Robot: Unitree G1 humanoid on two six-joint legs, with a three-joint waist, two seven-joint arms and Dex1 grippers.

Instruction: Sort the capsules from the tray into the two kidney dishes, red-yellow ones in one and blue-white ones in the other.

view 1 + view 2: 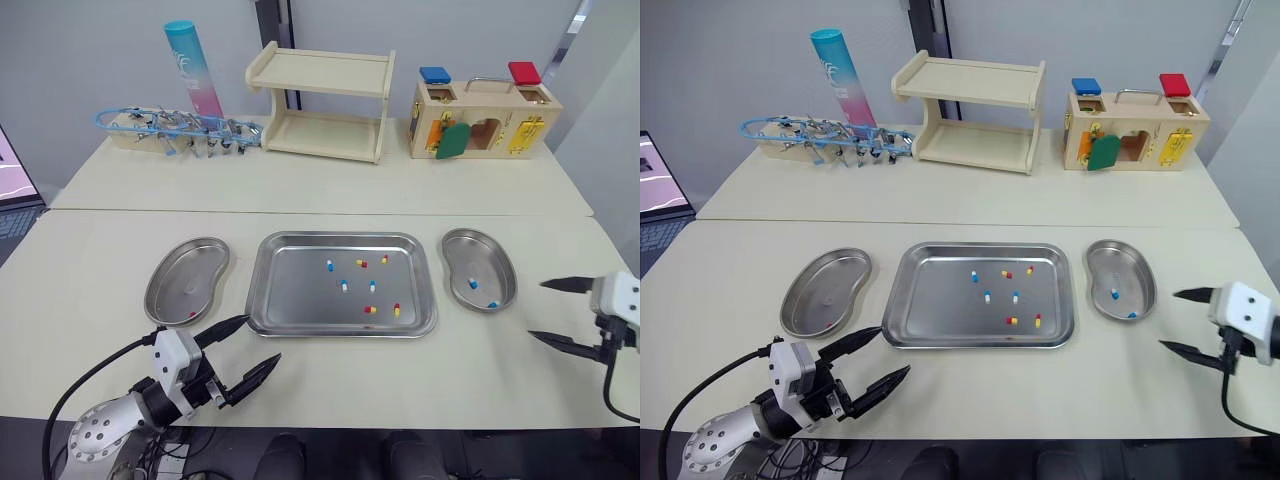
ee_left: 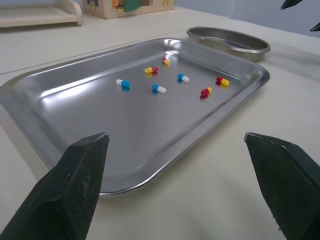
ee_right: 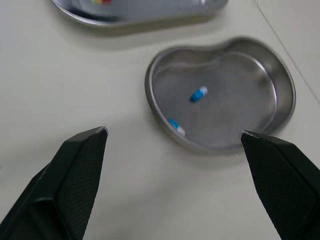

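A steel tray (image 1: 296,293) lies at the table's middle with several loose capsules in it, red-yellow ones (image 1: 370,310) and blue-white ones (image 1: 344,286). To its left, the left kidney dish (image 1: 185,268) has a small red capsule (image 1: 192,315) at its near rim. To its right, the right kidney dish (image 1: 482,252) holds two blue-white capsules (image 3: 198,93). My left gripper (image 1: 262,339) hovers open, empty, in front of the tray's near left corner. My right gripper (image 1: 537,310) stands open, empty, just right of the right dish.
On the far table stand a wooden shelf (image 1: 322,100), a wooden lock box (image 1: 482,120), a blue-pink tube (image 1: 194,68) and a rack of blue clips (image 1: 178,130). A laptop (image 1: 12,190) shows at the left edge.
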